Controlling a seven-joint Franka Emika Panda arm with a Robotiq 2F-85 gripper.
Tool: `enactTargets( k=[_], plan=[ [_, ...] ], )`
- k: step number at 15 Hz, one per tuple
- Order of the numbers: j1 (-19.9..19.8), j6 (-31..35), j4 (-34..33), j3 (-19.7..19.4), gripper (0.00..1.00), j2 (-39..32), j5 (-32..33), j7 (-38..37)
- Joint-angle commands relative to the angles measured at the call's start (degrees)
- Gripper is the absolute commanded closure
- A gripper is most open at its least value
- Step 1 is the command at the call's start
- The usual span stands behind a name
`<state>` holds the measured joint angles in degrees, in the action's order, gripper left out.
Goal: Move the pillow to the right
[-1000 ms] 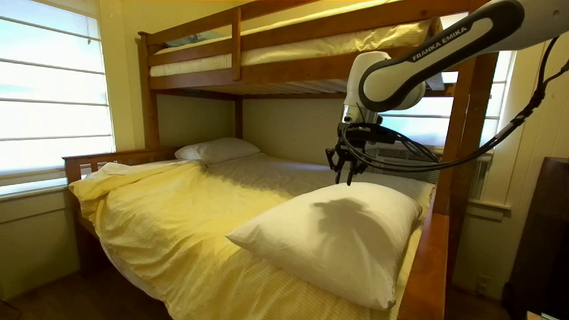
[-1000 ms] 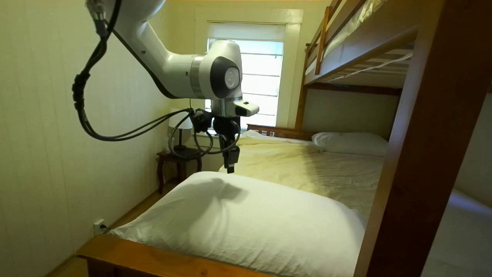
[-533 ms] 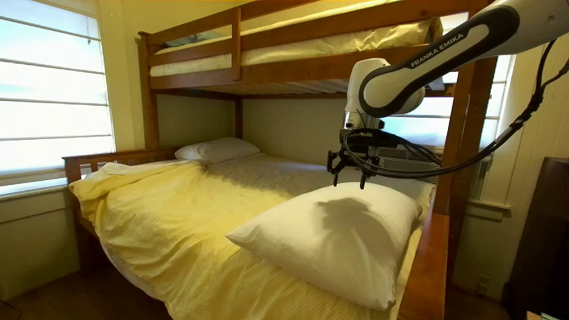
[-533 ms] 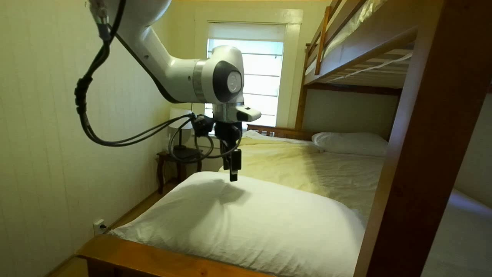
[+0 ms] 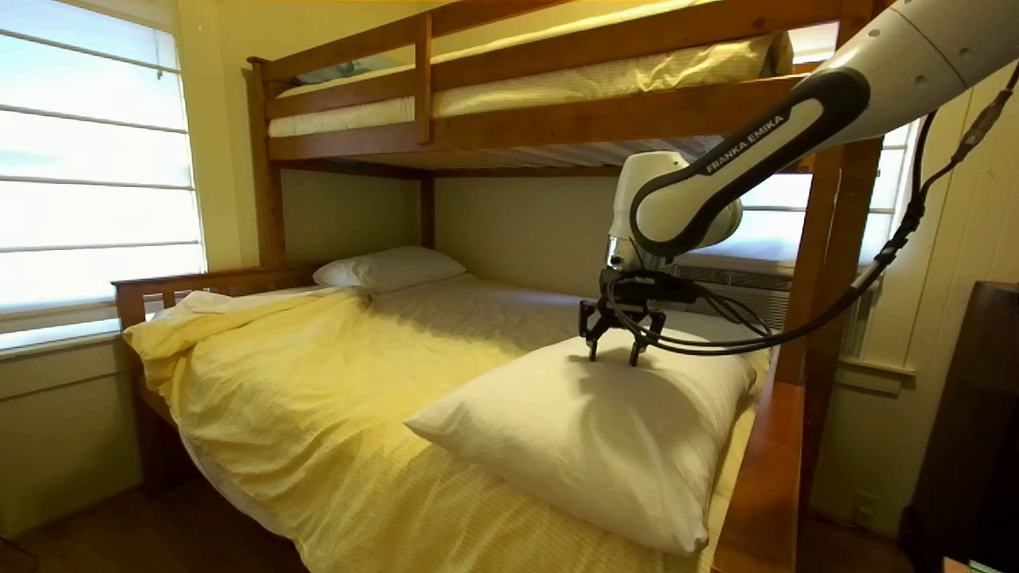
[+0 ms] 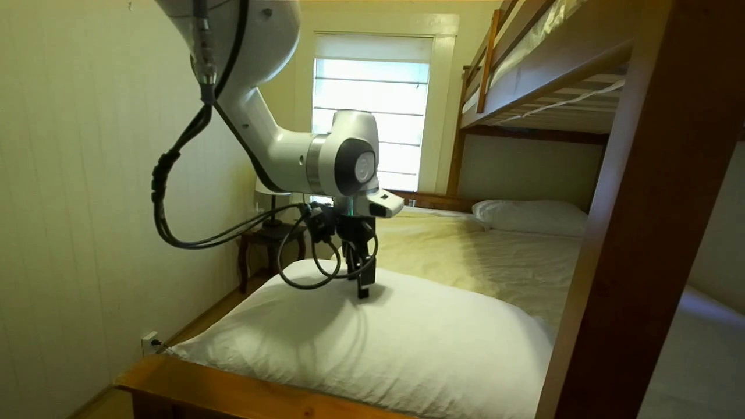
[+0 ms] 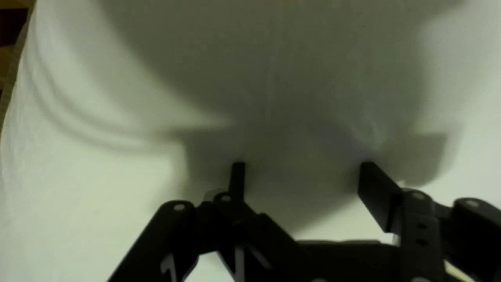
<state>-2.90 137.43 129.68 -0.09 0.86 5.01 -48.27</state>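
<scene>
The cream-white pillow [image 5: 549, 438] lies puffy on the bed's near end, by the wooden footboard. It also shows in an exterior view [image 6: 425, 331] and fills most of the wrist view [image 7: 86, 196]. My gripper [image 5: 613, 360] points down at the pillow's upper surface, past its middle toward the far edge. In an exterior view the gripper [image 6: 363, 291] is low over the pillow top. In the wrist view the gripper's fingers [image 7: 302, 166] are apart, with smooth shadowed fabric beneath and no cloth bunched between them. The tips are at or just above the fabric; exact contact cannot be told.
The footboard [image 5: 760, 477] runs close beside the pillow. A bedpost [image 6: 628, 233] rises nearby, and the upper bunk [image 5: 557, 119] hangs over the bed. A flatter pale pillow [image 5: 410, 268] lies at the far end. Yellow bedding [image 5: 318, 414] covers the mattress. Cables loop beside the gripper.
My gripper has come down to the pillow's top. Its fingers spread apart between one second and half a second ago and are now closing. The pillow has not visibly shifted.
</scene>
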Motion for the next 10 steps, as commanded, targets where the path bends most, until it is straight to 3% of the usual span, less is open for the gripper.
enactTargets(
  k=[1,7,8,10],
  plan=[
    [0.5,2.4,0.2,-0.6,0.55,-2.3,-0.2,2.1],
    [0.7,2.7,0.3,-0.6,0.95,-2.7,-0.4,3.0],
    [0.7,2.7,0.3,-0.6,1.00,-2.7,-0.4,3.0],
    [0.8,2.6,0.4,-0.6,1.00,-2.7,-0.6,3.2]
  ],
)
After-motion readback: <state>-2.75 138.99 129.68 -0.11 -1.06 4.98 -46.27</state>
